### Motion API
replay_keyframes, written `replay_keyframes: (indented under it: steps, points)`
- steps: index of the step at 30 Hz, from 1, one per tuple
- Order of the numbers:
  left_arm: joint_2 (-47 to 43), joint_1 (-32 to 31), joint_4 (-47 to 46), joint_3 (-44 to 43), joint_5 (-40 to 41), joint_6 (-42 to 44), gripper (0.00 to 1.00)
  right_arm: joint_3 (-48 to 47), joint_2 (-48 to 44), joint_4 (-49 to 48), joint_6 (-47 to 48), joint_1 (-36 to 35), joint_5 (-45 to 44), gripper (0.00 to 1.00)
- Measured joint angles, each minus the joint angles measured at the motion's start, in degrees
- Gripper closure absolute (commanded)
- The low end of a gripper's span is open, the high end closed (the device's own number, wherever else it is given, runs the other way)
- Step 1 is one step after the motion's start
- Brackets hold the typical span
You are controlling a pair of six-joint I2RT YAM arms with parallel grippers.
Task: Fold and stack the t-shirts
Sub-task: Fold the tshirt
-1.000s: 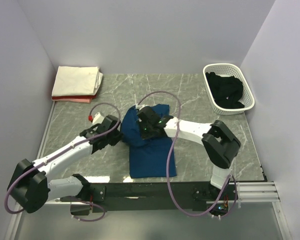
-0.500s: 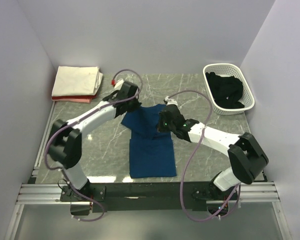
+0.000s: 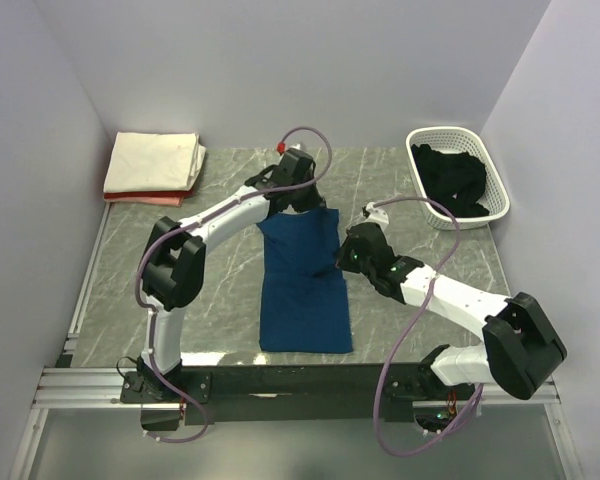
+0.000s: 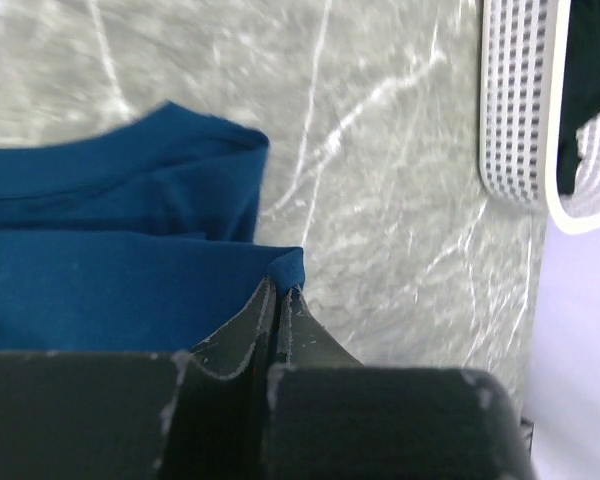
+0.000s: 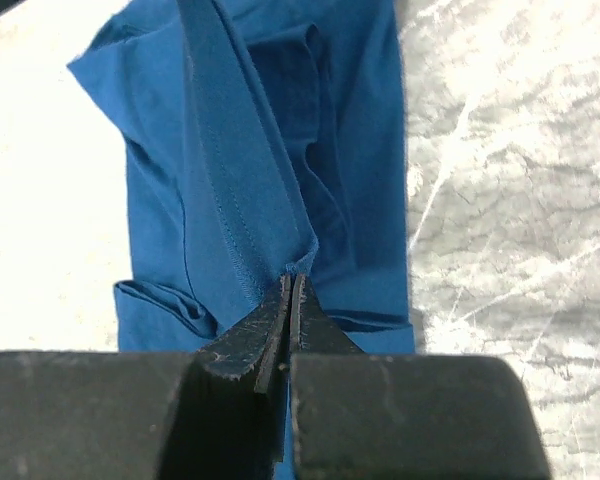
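Navy cloth, the blue t-shirt (image 3: 302,295), is laid lengthwise at the middle of the bench (image 3: 200,290). Its far corner is pinched in the closed left gripper (image 4: 280,292), and its right edge in the closed right gripper (image 5: 291,285). A fold appears to be in hand. Next, the held edge would need to be laid down evenly along the shirt's right side.
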State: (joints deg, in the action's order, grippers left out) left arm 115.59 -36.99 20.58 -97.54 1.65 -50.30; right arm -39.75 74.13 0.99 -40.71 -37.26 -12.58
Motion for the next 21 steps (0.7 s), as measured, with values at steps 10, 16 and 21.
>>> replay_keyframes:
  steps: [10,16,21]
  points:
    - [3.2,-2.6,-3.0,-0.1,-6.8,2.9,0.99,5.4,-1.7,-0.2,-3.2,0.0,-0.5,1.00]
    - [4.3,-4.6,-4.7,-0.1,-9.4,4.3,0.99,8.2,-3.3,-0.7,-4.9,-0.1,-0.5,1.00]
    - [4.3,-5.4,-5.6,-0.1,-11.0,5.0,0.99,8.5,-3.1,-0.9,-6.0,-0.2,-0.4,1.00]
